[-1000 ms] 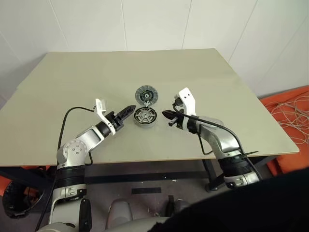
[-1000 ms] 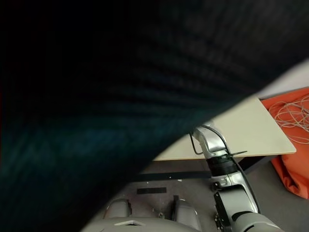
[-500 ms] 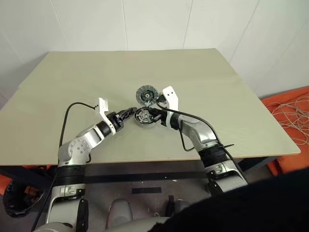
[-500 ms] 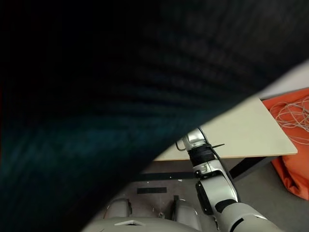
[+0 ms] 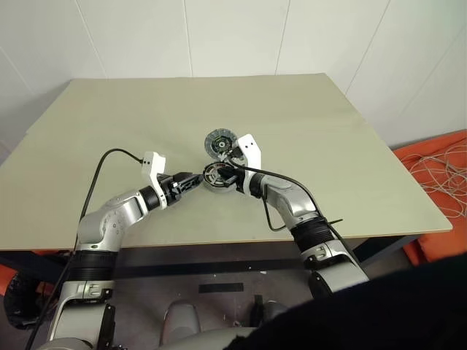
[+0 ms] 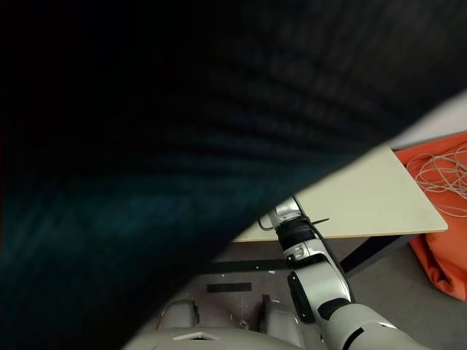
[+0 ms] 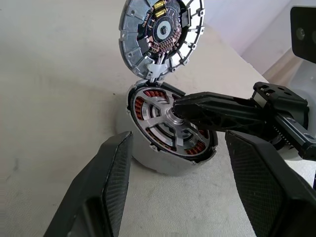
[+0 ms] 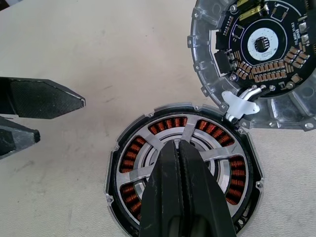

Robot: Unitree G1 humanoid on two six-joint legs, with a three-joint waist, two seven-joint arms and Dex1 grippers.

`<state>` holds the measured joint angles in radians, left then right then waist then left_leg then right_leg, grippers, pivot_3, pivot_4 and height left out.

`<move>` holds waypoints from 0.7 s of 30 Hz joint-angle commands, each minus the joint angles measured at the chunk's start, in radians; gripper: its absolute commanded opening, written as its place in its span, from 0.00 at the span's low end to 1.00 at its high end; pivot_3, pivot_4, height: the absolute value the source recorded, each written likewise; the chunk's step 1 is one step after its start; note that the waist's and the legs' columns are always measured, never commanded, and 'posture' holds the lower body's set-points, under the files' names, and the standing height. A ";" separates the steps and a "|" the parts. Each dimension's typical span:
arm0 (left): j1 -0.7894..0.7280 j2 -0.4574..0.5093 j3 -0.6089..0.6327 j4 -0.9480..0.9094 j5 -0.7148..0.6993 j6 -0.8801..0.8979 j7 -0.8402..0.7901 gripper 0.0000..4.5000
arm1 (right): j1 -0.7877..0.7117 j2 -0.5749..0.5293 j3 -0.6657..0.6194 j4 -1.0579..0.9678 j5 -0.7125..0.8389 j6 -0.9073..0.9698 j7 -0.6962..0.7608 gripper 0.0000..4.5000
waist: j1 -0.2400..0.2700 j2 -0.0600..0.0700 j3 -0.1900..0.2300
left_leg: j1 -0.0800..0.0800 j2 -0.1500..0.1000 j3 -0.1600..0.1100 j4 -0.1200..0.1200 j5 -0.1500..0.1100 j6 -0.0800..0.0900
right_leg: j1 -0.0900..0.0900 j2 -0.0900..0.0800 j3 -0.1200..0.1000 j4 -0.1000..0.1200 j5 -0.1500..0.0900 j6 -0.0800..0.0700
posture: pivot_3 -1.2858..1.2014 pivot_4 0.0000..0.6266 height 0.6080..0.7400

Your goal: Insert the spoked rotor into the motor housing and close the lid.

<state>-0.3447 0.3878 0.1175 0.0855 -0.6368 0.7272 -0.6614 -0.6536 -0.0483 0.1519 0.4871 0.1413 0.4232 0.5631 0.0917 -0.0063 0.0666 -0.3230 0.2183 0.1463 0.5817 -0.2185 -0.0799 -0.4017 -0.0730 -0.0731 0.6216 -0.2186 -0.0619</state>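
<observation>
The tabletop (image 5: 321,131) carries the motor housing (image 7: 148,158) near its middle, with the spoked rotor (image 8: 148,170) already sitting down inside the ring of copper windings. The lid (image 8: 291,106) hangs open from its hinge at the housing's far edge, its circuit-board face turned up and leaning back.

The right claw (image 8: 180,148), fingers pressed together and holding nothing, has its tips on the rotor's hub, apparently seating it. The left claw (image 7: 177,190) stands with its fingers spread, both off to the left of the housing and not touching it.

The main risk is an off-centre push on the hub: the rotor could tilt and jam against the windings instead of settling flat. With the left fingers not gripping the casing, that same push could slide or tip the housing across the smooth tabletop. A rotor left proud would then keep the lid from closing fully, and forcing it could strain the small hinge tab (image 8: 240,104). Sweeping the lid over carelessly could also scrape its exposed board components.
</observation>
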 commanded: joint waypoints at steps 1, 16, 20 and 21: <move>-0.005 0.010 0.006 -0.039 0.002 -0.011 -0.017 0.70 | -0.027 0.004 0.000 -0.041 0.003 0.011 0.005 0.00 | 0.000 0.000 0.000 | 0.000 0.000 0.000 0.000 0.000 0.000 | 0.000 0.000 0.000 0.000 0.000 0.000 | 0.52 0.00 1.00; 0.002 -0.017 0.007 -0.047 0.006 0.001 -0.001 0.70 | 0.001 0.006 0.023 -0.015 -0.012 0.008 0.012 0.00 | 0.000 0.000 0.000 | -0.001 0.000 0.000 0.000 0.000 0.000 | 0.000 0.000 0.000 0.000 0.000 0.000 | 0.52 0.00 1.00; 0.002 -0.014 0.008 -0.047 0.009 -0.001 -0.002 0.70 | 0.010 0.002 0.027 0.011 -0.023 -0.005 0.007 0.00 | 0.000 0.000 0.000 | 0.000 0.000 0.000 0.000 0.000 0.000 | 0.000 0.000 0.000 0.000 0.000 0.000 | 0.52 0.00 1.00; 0.002 -0.015 0.007 -0.048 0.010 -0.002 -0.002 0.70 | 0.009 0.000 0.025 0.003 -0.021 -0.004 0.008 0.00 | 0.000 0.000 0.000 | 0.000 0.000 0.000 0.000 0.000 0.000 | 0.000 0.000 0.000 0.000 0.000 0.000 | 0.52 0.00 1.00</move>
<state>-0.3361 0.3695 0.1174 0.0766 -0.6254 0.7306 -0.6624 -0.6518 -0.0461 0.1704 0.4817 0.1329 0.4155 0.5708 0.0920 -0.0061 0.0667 -0.3229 0.2183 0.1463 0.5817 -0.2184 -0.0802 -0.4019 -0.0730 -0.0730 0.6220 -0.2186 -0.0620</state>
